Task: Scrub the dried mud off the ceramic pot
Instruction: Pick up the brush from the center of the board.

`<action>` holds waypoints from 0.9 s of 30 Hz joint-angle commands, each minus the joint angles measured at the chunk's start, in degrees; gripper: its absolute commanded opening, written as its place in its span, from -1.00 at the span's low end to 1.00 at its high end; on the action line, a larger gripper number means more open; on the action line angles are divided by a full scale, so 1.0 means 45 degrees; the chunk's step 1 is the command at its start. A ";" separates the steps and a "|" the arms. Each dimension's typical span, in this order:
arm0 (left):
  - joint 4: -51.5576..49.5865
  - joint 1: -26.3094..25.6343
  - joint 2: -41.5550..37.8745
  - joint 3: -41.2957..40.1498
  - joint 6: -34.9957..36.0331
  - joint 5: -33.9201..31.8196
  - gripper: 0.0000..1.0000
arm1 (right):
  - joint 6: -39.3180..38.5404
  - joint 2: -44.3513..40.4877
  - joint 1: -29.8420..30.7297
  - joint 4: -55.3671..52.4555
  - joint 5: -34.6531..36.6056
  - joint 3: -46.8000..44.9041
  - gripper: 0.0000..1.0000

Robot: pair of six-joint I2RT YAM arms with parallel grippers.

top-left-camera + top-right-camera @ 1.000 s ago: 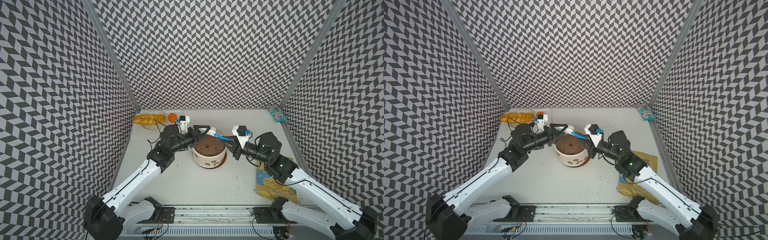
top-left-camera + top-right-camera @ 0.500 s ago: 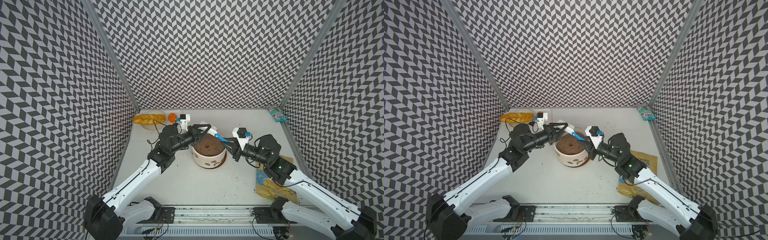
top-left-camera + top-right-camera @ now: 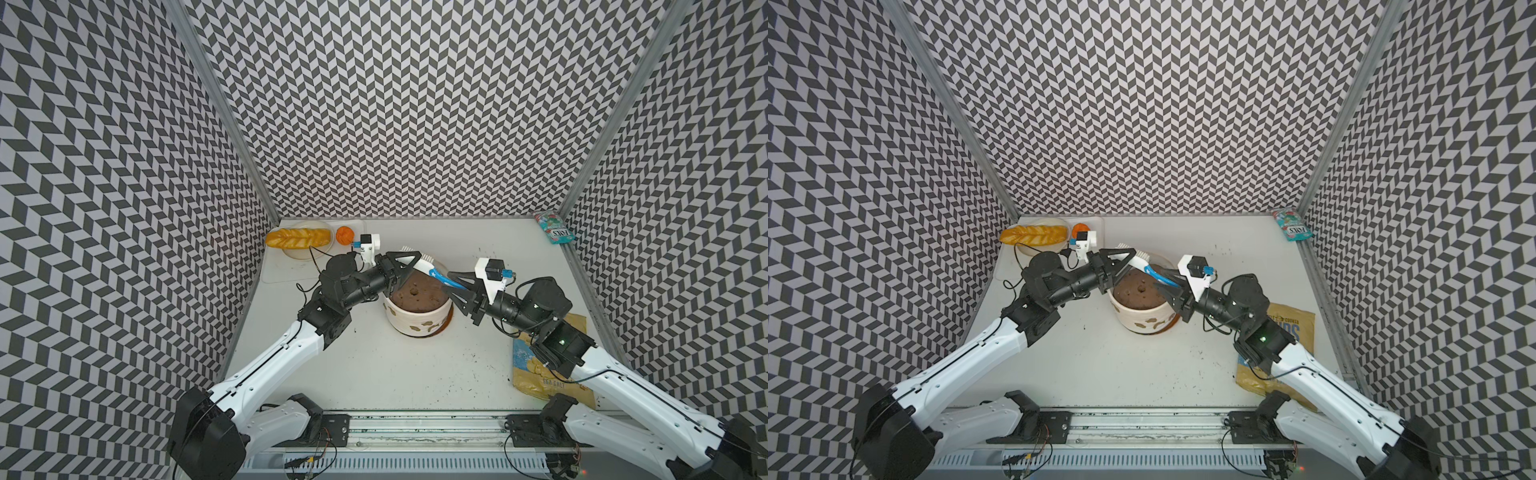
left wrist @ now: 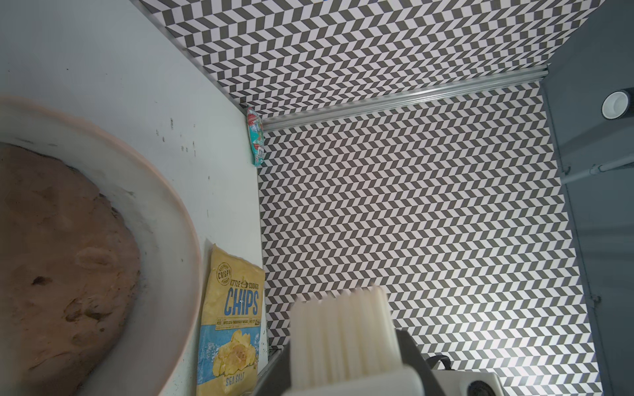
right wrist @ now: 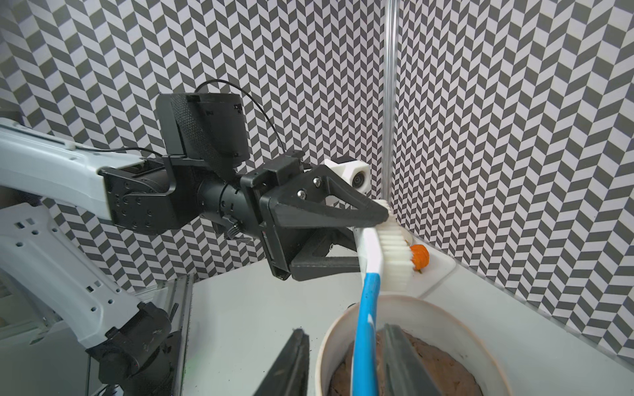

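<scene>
L gripper clamped on head of scrub brush, bristle end. R gripper jaws apart, astride blue handle, above ceramic pot at ctr of table. Blotches of dried mud on pot's near wall.

Bright, even light from overhead: the table reads pale and clean in both top views, with only a soft, faint shadow around the ceramic pot. No hard glare anywhere. The wide lens splays the corner posts outward toward the edges. In the left wrist view the pot's rim and the brush bristles sit close and out of focus, while the chips bag prints crisp. In the right wrist view the fingers of the right gripper are blurred — the left gripper is sharp.
</scene>
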 commanded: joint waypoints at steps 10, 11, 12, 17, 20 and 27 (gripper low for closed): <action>0.1179 0.0022 -0.0187 -0.0160 -0.0506 0.0417 -0.42 | 0.0898 0.0167 -0.0117 0.1767 -0.0605 -0.0071 -0.21; 0.1186 0.0008 -0.0176 -0.0123 -0.0496 0.0418 -0.42 | 0.0867 0.0258 -0.0117 0.1745 -0.0561 -0.0022 -0.24; 0.1184 0.0018 -0.0184 -0.0111 -0.0477 0.0455 -0.42 | 0.0875 0.0350 -0.0117 0.1759 -0.0540 0.0008 -0.27; 0.1299 0.0014 -0.0186 -0.0188 -0.0538 0.0487 -0.41 | 0.0902 0.0704 -0.0134 0.1950 -0.0564 0.0074 -0.30; 0.1306 -0.0007 -0.0168 -0.0206 -0.0551 0.0544 -0.41 | 0.0961 0.0825 -0.0137 0.2138 -0.0735 0.0113 -0.38; 0.1389 -0.0013 -0.0099 -0.0255 -0.0560 0.0632 -0.41 | 0.1112 0.0899 -0.0175 0.2533 -0.0761 0.0150 -0.42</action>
